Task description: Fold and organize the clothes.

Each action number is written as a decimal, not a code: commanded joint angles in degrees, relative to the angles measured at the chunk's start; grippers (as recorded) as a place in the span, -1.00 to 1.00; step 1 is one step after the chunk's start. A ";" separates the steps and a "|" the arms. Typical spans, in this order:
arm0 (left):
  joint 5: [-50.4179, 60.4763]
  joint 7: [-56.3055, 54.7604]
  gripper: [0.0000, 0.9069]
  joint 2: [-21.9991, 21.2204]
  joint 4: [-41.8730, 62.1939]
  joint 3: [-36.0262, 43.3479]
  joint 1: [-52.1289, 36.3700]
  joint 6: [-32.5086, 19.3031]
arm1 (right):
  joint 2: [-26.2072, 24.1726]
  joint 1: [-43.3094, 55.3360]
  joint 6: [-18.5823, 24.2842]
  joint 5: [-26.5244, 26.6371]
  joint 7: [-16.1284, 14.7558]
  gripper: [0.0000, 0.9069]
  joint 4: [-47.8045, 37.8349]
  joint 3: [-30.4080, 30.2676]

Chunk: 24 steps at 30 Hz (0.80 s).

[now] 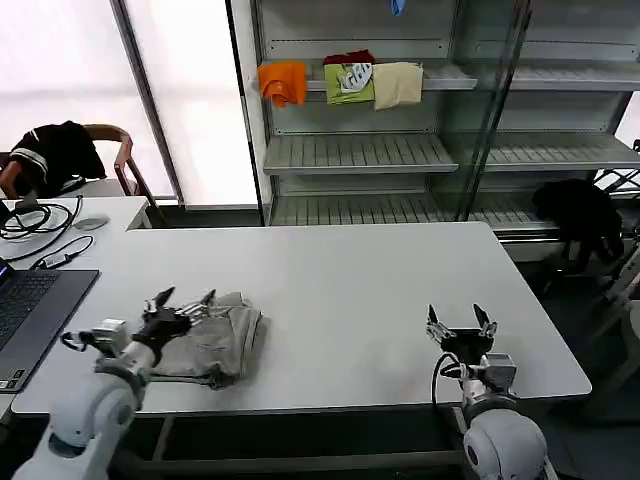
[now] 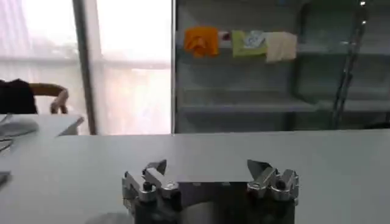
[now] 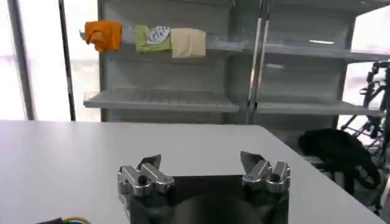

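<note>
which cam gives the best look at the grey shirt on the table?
Head view: the grey shirt lies folded near the table's front left, under the open left gripper. The wrist views look past their own fingers at bare tabletop and shelves.

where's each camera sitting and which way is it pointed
Head view: on the robot's head, looking forward and down over the white table; shows the left gripper, open over the folded light grey cotton shirt, and the open right gripper.
Left wrist view: on the left wrist, facing across the table to the metal shelving; left gripper in front.
Right wrist view: on the right wrist, same heading; right gripper in front.
Shared: all three see the orange cloth on the shelf.
</note>
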 commanded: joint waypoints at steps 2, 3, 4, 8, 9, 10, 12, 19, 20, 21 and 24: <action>-3.50 2.18 1.00 4.54 9.03 -12.21 5.07 -0.50 | -0.30 1.06 -0.13 0.12 0.01 1.00 -0.30 -1.08; -3.26 2.34 1.00 4.35 8.97 -12.13 5.35 -0.40 | -0.32 1.06 -0.14 0.11 0.04 1.00 -0.33 -1.13; -3.13 2.59 1.00 4.11 8.85 -11.94 5.60 -0.26 | -0.30 1.06 -0.18 0.09 0.05 1.00 -0.32 -1.13; -2.70 2.99 1.00 3.39 8.59 -11.32 6.09 -0.11 | -0.29 1.01 -0.23 0.07 0.07 1.00 -0.14 -1.08; -2.66 3.15 1.00 3.24 8.46 -11.17 6.34 -0.09 | -0.28 1.02 -0.30 0.08 0.07 1.00 -0.09 -0.99; -2.51 3.38 1.00 3.10 8.36 -11.00 6.59 -0.11 | -0.29 1.01 -0.29 0.08 0.08 1.00 -0.08 -0.96; -2.24 3.71 1.00 2.87 8.21 -10.77 7.08 -0.12 | -0.28 0.89 -0.27 0.08 0.08 1.00 -0.07 -0.91; -1.06 4.60 1.00 1.97 8.83 -9.96 7.45 -0.37 | -0.09 0.60 -0.16 0.01 0.13 1.00 -0.09 -1.06; -0.94 4.69 1.00 1.89 9.03 -9.87 7.40 -0.41 | -0.03 0.55 -0.17 -0.02 0.13 1.00 -0.07 -1.09; -0.90 4.80 1.00 1.73 9.30 -9.79 7.29 -0.50 | 0.01 0.47 -0.14 -0.11 0.12 1.00 -0.08 -1.20; -0.78 5.04 1.00 1.46 9.41 -9.45 7.20 -0.62 | 0.14 0.32 -0.07 -0.28 0.13 1.00 -0.13 -1.29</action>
